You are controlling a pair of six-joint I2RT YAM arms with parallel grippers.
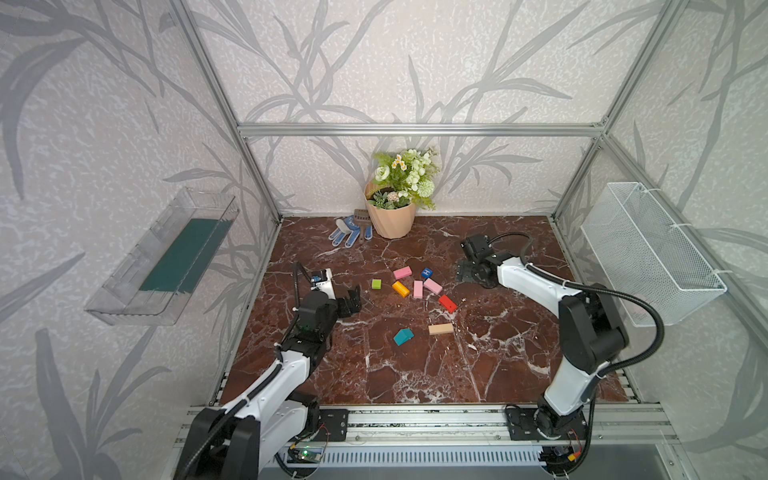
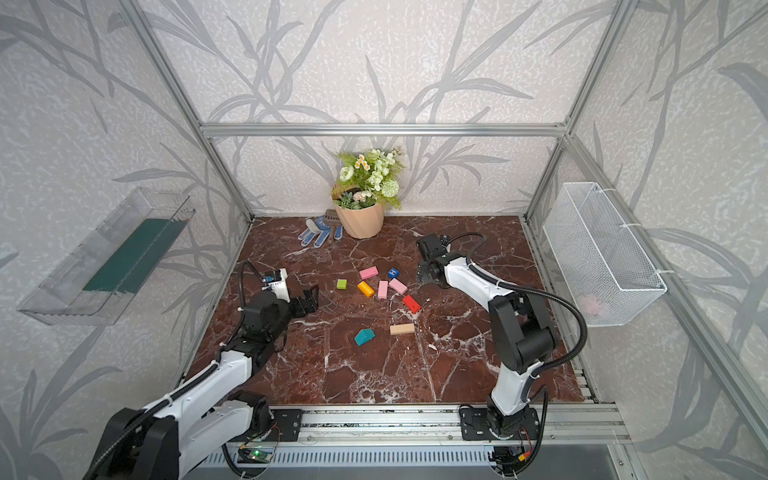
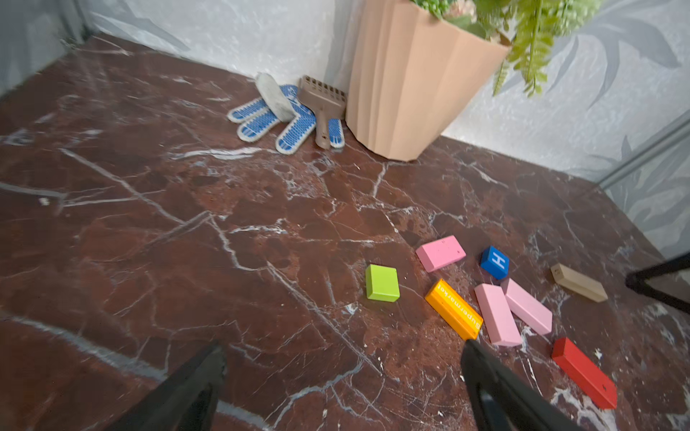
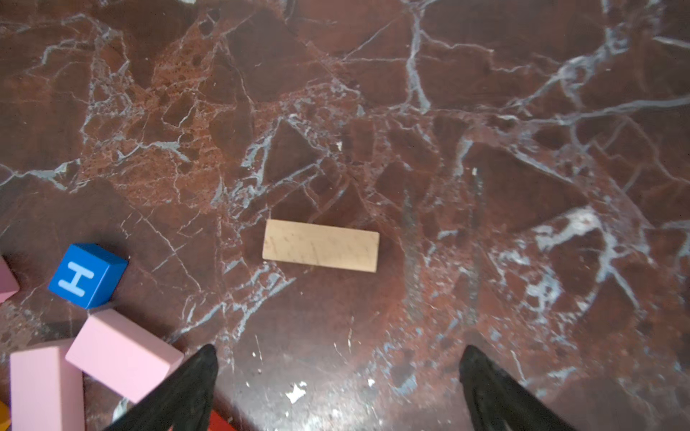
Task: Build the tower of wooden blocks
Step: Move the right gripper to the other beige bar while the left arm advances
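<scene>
Left wrist view: your left gripper (image 3: 343, 369) has its jaws wide apart with only bare table (image 3: 186, 224) between them, so it carries nothing. The wood blocks lie ahead of the jaws, mostly off to 1 side. The green cube (image 3: 382, 283) is nearest their midline, and the orange block (image 3: 453, 309) ends just beyond 1 fingertip. Past it are 3 pink blocks (image 3: 440, 253), the blue H cube (image 3: 494, 262) and the red block (image 3: 584, 373). Every piece lies flat and loose, and no tower exists yet.

Right wrist view: your right gripper (image 4: 338, 373) is also spread and empty. The tan block (image 4: 321, 245) lies flat ahead of the jaws, roughly centred on their gap. Its long side runs from finger to finger, so closing here would pinch it end to end. I judge this a line-up for the base piece, since a plain flat oblong seats well.

In a top view, the scatter sits between the 2 sets of jaws, probably so either arm can reach it. The teal house piece (image 1: 404, 336) and the spare tan block (image 1: 440, 329) lie well apart from both. The right gripper hides the tan block here.
</scene>
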